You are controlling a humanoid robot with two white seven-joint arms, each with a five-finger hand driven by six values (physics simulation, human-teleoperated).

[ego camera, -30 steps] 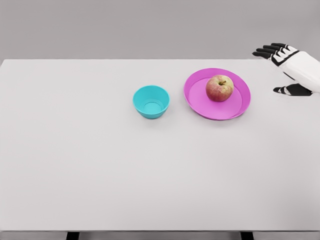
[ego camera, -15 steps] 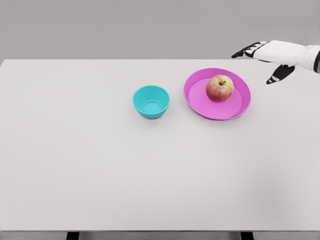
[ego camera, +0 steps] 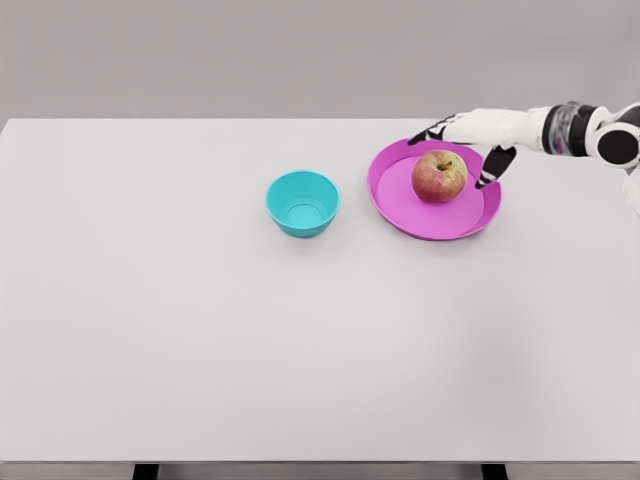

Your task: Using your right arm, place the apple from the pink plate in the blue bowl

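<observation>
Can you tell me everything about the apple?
The apple is round, red and yellowish-green with speckled skin, and it has a small dark stem dip on top. It sits upright on the pink plate, a little toward the back of it. It looks whole, with no bites. The right hand hovers just behind and above it with fingers spread, but does not grip it. The blue bowl stands apart, to its left.
</observation>
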